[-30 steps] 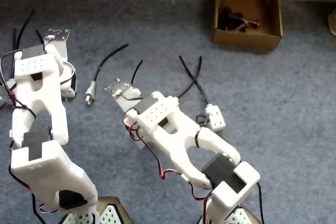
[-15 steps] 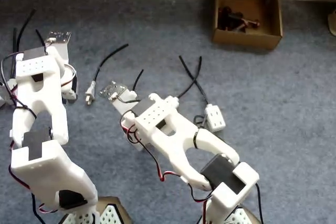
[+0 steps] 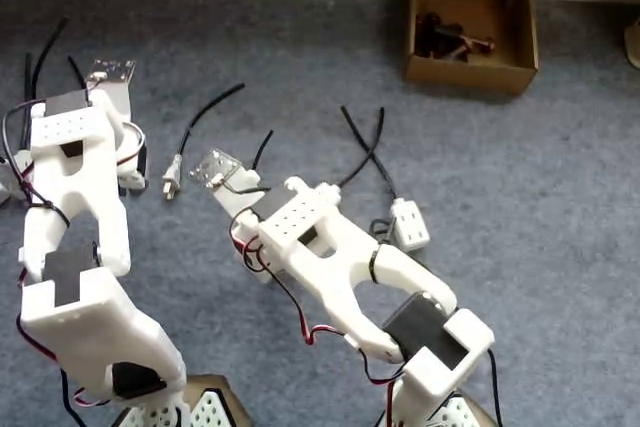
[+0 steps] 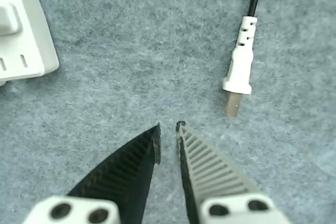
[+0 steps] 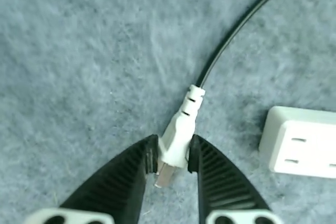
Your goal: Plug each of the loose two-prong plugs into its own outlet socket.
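In the right wrist view my right gripper (image 5: 173, 138) is part open around a white two-prong plug (image 5: 178, 129), low over the grey carpet. The plug's prongs point back between the fingers and its black cord (image 5: 247, 17) runs away from them. A white outlet block (image 5: 302, 142) lies close beside it. My left gripper (image 4: 169, 126) is shut, holds nothing and hangs just above the carpet. A second loose white plug (image 4: 239, 69) lies a short way off, and another outlet block (image 4: 23, 40) sits on the opposite side. From above, that loose plug (image 3: 171, 182) lies between the two arms.
A white outlet (image 3: 409, 224) with black cords (image 3: 365, 147) lies beside the right arm (image 3: 320, 237). A cardboard box (image 3: 470, 27) with dark items stands at the back right. Open carpet spreads to the right. The left arm (image 3: 70, 177) stands at the left edge.
The right arm shifted a little to the left and toward the front, and the cord of the plug between its fingers moved with it. The left arm barely moved.
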You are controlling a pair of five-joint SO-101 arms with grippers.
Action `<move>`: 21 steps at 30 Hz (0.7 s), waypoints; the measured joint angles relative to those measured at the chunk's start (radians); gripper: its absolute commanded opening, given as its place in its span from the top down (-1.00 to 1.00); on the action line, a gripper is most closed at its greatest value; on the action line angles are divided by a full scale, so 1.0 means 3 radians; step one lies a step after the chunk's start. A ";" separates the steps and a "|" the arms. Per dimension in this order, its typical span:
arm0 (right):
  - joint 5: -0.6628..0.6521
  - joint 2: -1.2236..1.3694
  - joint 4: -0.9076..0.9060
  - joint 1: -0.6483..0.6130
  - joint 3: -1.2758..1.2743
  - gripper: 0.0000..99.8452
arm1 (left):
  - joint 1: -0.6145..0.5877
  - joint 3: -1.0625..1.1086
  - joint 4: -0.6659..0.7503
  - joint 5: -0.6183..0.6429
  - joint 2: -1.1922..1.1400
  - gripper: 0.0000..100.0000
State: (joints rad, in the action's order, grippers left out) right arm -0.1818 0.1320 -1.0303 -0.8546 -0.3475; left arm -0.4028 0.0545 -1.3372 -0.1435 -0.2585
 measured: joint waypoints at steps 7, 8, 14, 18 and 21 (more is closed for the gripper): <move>-0.0118 0.0000 0.0005 0.0000 0.0000 0.79 | 0.0000 0.0000 0.0000 0.0000 0.0000 0.87; -0.0123 0.0000 0.0005 0.0000 0.0000 0.79 | 0.0000 0.0000 0.0000 0.0000 0.0000 0.87; -0.0123 0.0000 -0.0046 0.0000 0.0000 0.79 | 0.0000 0.0000 0.0000 0.0000 0.0000 0.87; -0.0123 0.0000 -0.0179 0.0000 0.0046 0.79 | 0.0000 0.0000 0.0000 0.0000 0.0000 0.87; -0.0123 0.0000 -0.0220 0.0000 0.0077 0.76 | 0.0000 0.0000 0.0000 0.0000 0.0000 0.87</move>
State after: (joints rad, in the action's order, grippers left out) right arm -0.2186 0.1320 -1.0963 -0.8546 -0.3245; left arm -0.4028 0.0545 -1.3372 -0.1435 -0.2585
